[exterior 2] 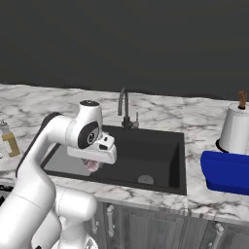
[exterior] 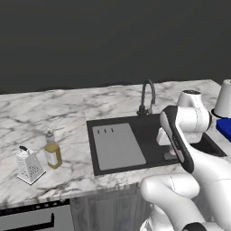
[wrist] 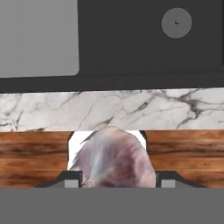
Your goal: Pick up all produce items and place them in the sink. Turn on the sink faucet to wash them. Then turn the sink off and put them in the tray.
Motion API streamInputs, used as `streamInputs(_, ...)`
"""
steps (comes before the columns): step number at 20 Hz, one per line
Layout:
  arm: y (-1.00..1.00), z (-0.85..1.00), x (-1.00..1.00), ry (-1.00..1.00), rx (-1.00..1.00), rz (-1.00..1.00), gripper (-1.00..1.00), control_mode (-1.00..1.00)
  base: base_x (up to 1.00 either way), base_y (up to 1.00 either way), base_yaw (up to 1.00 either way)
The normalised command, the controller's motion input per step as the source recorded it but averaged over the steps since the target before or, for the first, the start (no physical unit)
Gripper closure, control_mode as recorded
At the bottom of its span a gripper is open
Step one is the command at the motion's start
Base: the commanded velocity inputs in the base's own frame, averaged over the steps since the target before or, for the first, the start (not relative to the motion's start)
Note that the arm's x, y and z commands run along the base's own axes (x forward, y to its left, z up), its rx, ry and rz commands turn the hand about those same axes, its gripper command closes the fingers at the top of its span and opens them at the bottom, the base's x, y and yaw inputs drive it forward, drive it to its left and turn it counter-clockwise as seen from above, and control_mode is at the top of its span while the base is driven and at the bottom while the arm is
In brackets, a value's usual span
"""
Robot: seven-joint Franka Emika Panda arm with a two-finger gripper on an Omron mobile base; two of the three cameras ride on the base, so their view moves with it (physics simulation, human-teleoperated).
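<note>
- The fingers (wrist: pixel 114 186) are clamped on the pinkish-purple bulb (wrist: pixel 116 159), which sits between them in the hand view with its pale streaked skin facing the camera.
- In the right base view the bulb (exterior 2: pixel 92 166) shows as a small pink lump under the white hand, hanging above the front left part of the sink (exterior 2: pixel 160 146).
- Seen from the hand, the bulb is over the wooden floor, with the marble surface (wrist: pixel 52 111) edge just beyond it and the black basin beyond that.
- The grey drainboard panel (exterior: pixel 117 146) lies in the left part of the sink; the round grey drain (exterior 2: pixel 145 179) sits near the basin's front right.
- The sink faucet (exterior: pixel 147 97) stands at the back rim, its dark gooseneck curving over the basin.
- The blue tray (exterior 2: pixel 226 172) rests on the surface to the right of the sink, just in front of a white paper-towel roll (exterior 2: pixel 236 127).
- A yellow oil bottle (exterior: pixel 52 151) and a metal grater (exterior: pixel 29 166) stand on the surface left of the sink, near each other.
</note>
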Motion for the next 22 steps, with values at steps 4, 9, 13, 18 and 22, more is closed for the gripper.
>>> streamInputs(4,-0.20,-0.01,-0.11,0.00,0.00,0.00,1.00,-1.00,0.00,0.00,0.00)
streamInputs(9,0.00,0.00,0.00,0.00,0.00,0.00,1.00,1.00,-0.28,-0.41,-0.06)
streamInputs(13,0.00,0.00,0.00,0.00,0.00,0.00,1.00,1.00,-0.06,-0.44,-0.09)
streamInputs(18,0.00,0.00,0.00,0.00,0.00,0.00,1.00,1.00,0.00,-0.48,-0.05)
streamInputs(22,0.00,0.00,0.00,0.00,0.00,0.00,1.00,1.00,0.00,-0.71,0.00)
